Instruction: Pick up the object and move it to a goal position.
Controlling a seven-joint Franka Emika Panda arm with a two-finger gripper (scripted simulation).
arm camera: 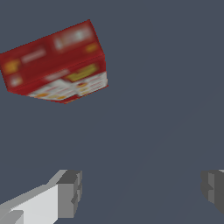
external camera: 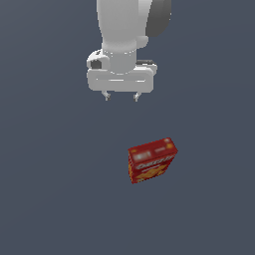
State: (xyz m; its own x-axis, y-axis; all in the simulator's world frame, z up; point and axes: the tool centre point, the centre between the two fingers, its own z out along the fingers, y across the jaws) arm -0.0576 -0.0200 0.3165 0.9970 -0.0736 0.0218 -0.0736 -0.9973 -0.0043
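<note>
— Cracker box [external camera: 152, 160] — where is it?
— It stands on the gray surface [external camera: 50, 199], apart from the gripper [external camera: 121, 96].
— And the fingers [arm camera: 70, 192]?
— Spread wide, with nothing between them.

Pretty flat, even lighting in both views, no obvious light direction except the white arm [external camera: 130, 30] reads brighter on the exterior view's left and greyer on its right. The dark blue-grey worktop [external camera: 50, 199] has basically no cast shadows or glare, just a faint paler streak in the wrist view. Everything's low-res and soft: the lettering on the red box [external camera: 152, 160] is smeared and unreadable, same up close [arm camera: 57, 61]. No edge distortion I can spot.
</note>
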